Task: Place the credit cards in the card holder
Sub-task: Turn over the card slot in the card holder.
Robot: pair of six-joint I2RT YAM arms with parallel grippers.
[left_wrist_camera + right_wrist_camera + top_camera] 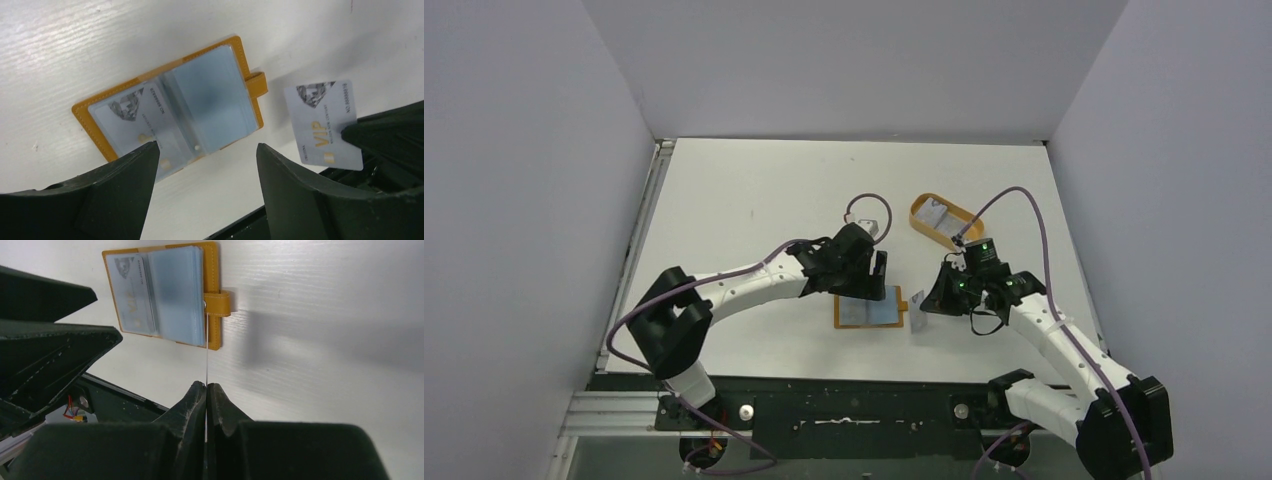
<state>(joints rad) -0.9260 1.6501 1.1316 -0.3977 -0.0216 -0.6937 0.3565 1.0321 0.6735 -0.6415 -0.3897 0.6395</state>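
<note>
The left gripper (206, 146) hangs wide open and empty over the card holder (869, 312), which lies spread flat on the table (754, 190) with one credit card (135, 117) in its left pocket, while just right of it the right gripper (206, 387) pinches a second card (322, 122) by its edge

Left gripper (206, 147) partly hides the card holder (170, 102).
</note>
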